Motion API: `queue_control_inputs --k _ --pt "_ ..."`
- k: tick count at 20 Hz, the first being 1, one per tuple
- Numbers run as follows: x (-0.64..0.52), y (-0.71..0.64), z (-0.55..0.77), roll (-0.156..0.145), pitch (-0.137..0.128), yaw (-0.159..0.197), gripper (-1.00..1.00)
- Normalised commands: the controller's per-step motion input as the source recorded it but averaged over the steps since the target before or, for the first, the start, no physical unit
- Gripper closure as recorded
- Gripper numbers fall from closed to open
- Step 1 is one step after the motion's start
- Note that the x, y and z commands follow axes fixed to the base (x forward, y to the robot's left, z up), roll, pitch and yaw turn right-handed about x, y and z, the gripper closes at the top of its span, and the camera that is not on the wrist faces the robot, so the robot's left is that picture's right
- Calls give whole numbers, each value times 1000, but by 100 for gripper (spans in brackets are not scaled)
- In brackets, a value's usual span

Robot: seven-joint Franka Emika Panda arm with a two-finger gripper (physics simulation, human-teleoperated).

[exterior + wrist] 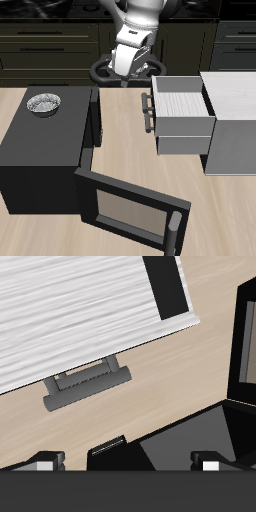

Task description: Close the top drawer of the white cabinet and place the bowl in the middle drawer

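Exterior view: the top drawer [182, 100] of the white cabinet [235, 125] is seen pulled out over the bench [125, 125], dark handle [148, 108] toward the black box [45, 145], so it can be pushed shut. The bowl [43, 103] rests on that box, well apart. The gripper [128, 461] is held up and back, well short of the handle, fingers spread wide, holding nothing.

Place: a simulated kitchen
Backdrop: dark cupboards [45, 45] with bar handles line the far wall
Furnishings: a pale wood surface [125, 125], a white cabinet [225, 125], a black box [45, 140] with windowed door [130, 205]
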Motion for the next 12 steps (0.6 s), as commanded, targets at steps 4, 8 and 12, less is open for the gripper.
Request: queue_control_inputs --k 4,8,12 --pt "54 4 -47 -6 -3 20 -100" --pt "77 -9 -164 8 11 18 -100" --pt "24 59 -188 25 30 13 -100"
